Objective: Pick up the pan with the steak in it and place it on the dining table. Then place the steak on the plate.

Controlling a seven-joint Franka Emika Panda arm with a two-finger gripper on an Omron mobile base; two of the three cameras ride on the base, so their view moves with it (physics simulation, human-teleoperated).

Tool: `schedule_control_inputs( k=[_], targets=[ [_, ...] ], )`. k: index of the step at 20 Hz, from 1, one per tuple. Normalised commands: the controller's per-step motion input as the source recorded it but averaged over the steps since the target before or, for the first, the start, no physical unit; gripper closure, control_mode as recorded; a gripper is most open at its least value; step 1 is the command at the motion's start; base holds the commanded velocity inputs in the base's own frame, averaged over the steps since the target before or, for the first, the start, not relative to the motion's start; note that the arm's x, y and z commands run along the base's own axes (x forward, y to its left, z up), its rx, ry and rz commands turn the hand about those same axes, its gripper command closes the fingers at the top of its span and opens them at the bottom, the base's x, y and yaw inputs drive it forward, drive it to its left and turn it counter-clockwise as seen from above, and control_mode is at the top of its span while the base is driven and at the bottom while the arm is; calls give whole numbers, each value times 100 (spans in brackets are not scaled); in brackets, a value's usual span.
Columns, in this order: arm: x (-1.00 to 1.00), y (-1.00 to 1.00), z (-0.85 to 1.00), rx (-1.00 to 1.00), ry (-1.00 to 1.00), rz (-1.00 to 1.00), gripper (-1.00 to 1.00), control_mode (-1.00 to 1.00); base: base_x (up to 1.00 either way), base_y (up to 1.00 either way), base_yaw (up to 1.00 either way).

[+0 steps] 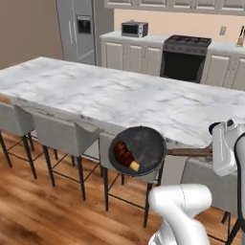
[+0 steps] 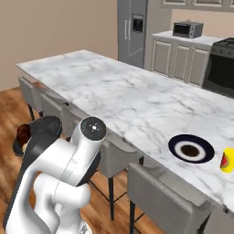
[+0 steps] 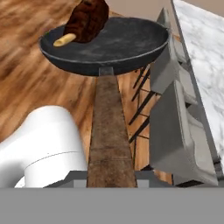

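The dark round pan (image 1: 143, 146) hangs in the air just off the near edge of the dining table (image 1: 95, 93), above the grey chairs. The steak (image 1: 124, 153) lies against the pan's rim, pale bone end outward. My gripper (image 1: 213, 152) is shut on the far end of the brown wooden handle (image 1: 189, 152). In the hand view the handle (image 3: 108, 127) runs straight up to the pan (image 3: 118, 46), with the steak (image 3: 87, 19) at its far left edge. The blue-rimmed plate (image 2: 191, 148) rests on the marble top (image 2: 114, 87) near its front edge.
Grey chairs (image 1: 62, 134) line the table's near side, close under the pan. A small yellow and red object (image 2: 227, 160) stands right of the plate. Beyond the table are a stove (image 1: 185, 57), a microwave (image 1: 134, 28) and a fridge (image 1: 76, 28). My own arm (image 2: 68, 160) hides part of the pan.
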Motion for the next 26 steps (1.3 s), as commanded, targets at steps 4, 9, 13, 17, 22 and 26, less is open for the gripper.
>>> schedule_control_inputs(
  k=[4, 9, 13, 17, 22, 26],
  targets=[
    [0, 0, 0, 0, 0, 0, 100, 100, 0, 1, -50],
    [0, 0, 0, 0, 0, 0, 100, 100, 0, 1, -50],
    [0, 0, 0, 0, 0, 0, 100, 100, 0, 2, -50],
    [0, 0, 0, 0, 0, 0, 100, 100, 0, 2, -50],
    [0, 0, 0, 0, 0, 0, 100, 100, 0, 2, -50],
    [0, 0, 0, 0, 0, 0, 100, 100, 1, 3, -49]
  ],
)
